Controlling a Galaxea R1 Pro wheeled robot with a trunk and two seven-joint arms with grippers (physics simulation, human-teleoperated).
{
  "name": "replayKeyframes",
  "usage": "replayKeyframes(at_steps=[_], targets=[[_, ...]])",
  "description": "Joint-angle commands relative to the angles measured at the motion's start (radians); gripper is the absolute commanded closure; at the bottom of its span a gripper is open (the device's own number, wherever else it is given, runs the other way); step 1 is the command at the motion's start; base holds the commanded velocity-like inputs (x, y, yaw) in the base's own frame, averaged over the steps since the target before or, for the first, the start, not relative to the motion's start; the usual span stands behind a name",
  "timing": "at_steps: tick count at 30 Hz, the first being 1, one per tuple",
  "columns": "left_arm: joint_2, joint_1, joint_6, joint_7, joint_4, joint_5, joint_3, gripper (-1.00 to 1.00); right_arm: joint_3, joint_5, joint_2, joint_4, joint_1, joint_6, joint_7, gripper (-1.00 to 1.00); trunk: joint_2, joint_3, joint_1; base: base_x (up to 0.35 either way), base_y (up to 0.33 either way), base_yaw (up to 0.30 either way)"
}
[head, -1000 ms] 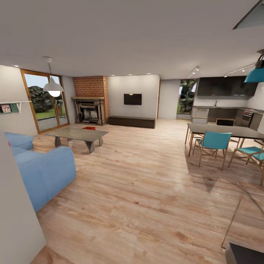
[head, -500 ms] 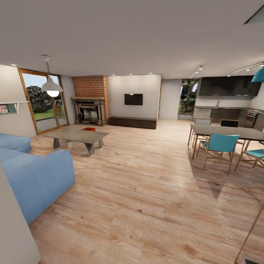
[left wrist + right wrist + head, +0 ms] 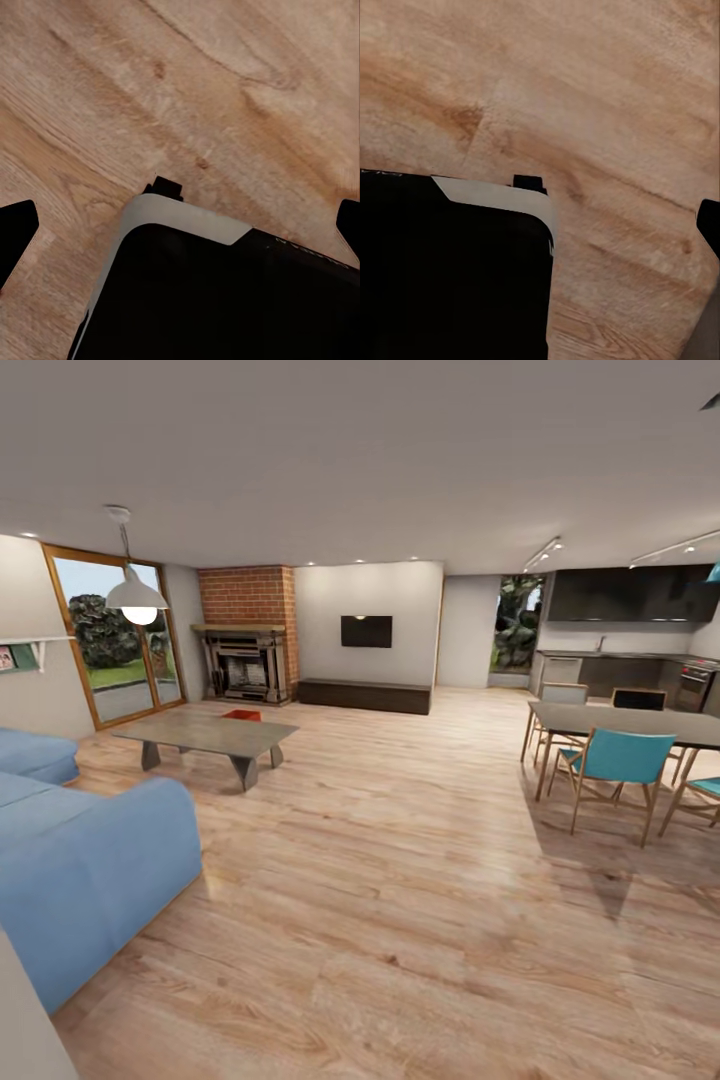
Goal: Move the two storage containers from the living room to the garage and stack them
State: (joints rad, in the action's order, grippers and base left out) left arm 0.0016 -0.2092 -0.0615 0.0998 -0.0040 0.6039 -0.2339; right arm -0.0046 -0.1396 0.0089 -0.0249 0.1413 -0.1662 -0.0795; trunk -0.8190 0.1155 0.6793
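I look into the living room with its light wood-plank floor (image 3: 400, 880). A small orange-red shape (image 3: 241, 713), apparently one storage container, shows on the floor behind the low coffee table (image 3: 205, 734), in front of the brick fireplace (image 3: 245, 660). Most of it is hidden by the table. My left gripper (image 3: 180, 225) hangs open over the planks above the robot's dark base (image 3: 225, 300), nothing between its fingertips (image 3: 15, 232). My right gripper (image 3: 542, 225) also hangs over the floor, one fingertip (image 3: 709, 222) showing at the frame's edge, nothing held.
A blue sofa (image 3: 80, 860) fills the near left. A dining table (image 3: 630, 725) with teal chairs (image 3: 620, 760) stands at the right, the kitchen behind it. Glass doors (image 3: 110, 640) are at the left, a TV (image 3: 365, 631) on the far wall. Wide open floor lies between.
The whole view has shifted: the camera has moved on into the room and the near wall edge at lower left has shrunk. Nothing in the room itself has moved.
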Motion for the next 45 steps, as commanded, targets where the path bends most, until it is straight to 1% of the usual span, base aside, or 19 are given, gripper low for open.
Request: replayKeyframes(at_steps=[1, 8, 15, 29, 38, 45], targets=[[-0.001, -0.001, -0.001, 0.003, 0.0, 0.007, -0.008, -1.0, -0.001, -0.01, 0.001, -0.003, 0.001, -0.004, -0.006, -1.0, -0.001, 0.002, 0.001, 0.325, 0.105, 0.0], [0.0, -0.001, -0.001, 0.003, 0.0, 0.007, -0.008, -1.0, -0.01, -0.005, 0.0, -0.002, 0.001, -0.006, -0.008, -1.0, -0.001, 0.002, 0.001, 0.325, 0.102, 0.0], [0.0, -0.001, 0.001, 0.003, 0.0, 0.007, -0.008, -1.0, -0.003, -0.009, 0.002, -0.003, 0.001, -0.005, -0.007, -1.0, -0.001, 0.002, 0.001, 0.325, 0.032, 0.0], [0.0, -0.001, 0.009, 0.003, 0.0, 0.007, -0.008, -1.0, -0.002, -0.012, 0.004, -0.003, 0.001, -0.005, -0.007, -1.0, -0.001, 0.002, 0.001, 0.325, 0.001, 0.0], [0.0, -0.001, 0.009, 0.003, 0.0, 0.006, -0.008, -1.0, -0.003, -0.013, 0.005, -0.003, 0.001, -0.006, -0.008, -1.0, -0.001, 0.002, 0.001, 0.325, 0.0, -0.156], [0.0, -0.001, 0.009, 0.003, 0.0, 0.007, -0.008, -1.0, -0.001, -0.013, 0.003, -0.003, 0.001, -0.006, -0.008, -1.0, -0.001, 0.002, 0.001, 0.325, 0.0, -0.031]])
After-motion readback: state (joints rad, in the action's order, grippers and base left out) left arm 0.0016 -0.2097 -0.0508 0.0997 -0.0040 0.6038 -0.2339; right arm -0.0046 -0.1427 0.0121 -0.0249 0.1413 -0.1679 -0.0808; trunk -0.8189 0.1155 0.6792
